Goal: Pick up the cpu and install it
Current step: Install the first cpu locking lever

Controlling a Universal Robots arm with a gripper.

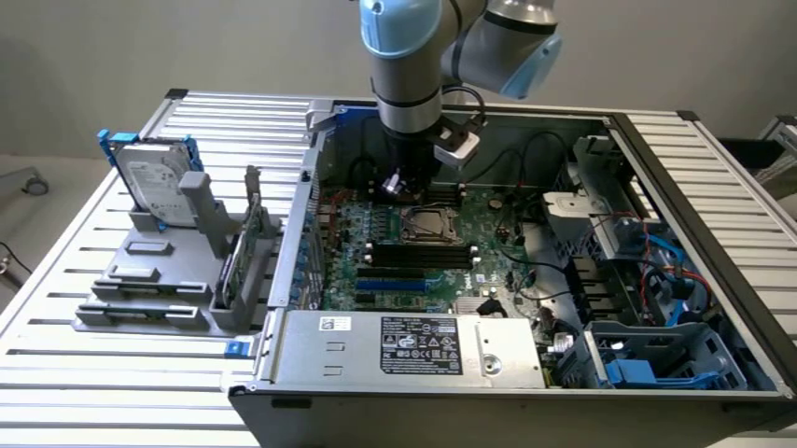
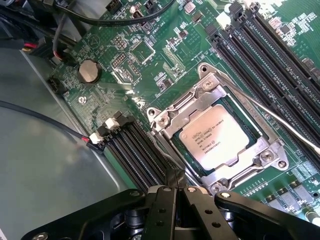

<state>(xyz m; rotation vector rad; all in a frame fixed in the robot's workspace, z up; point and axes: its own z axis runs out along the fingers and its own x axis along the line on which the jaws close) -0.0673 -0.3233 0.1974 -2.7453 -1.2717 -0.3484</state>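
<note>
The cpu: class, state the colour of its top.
The cpu top is silvery-grey with dark lettering; best seen in the wrist view.

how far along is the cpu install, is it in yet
Done: the cpu already lies flat inside the socket frame on the motherboard.
In hand: nothing. The gripper is shut and empty, just above the board close to the socket.
Left: little that shows. I cannot tell whether the socket's lever is latched.
</note>
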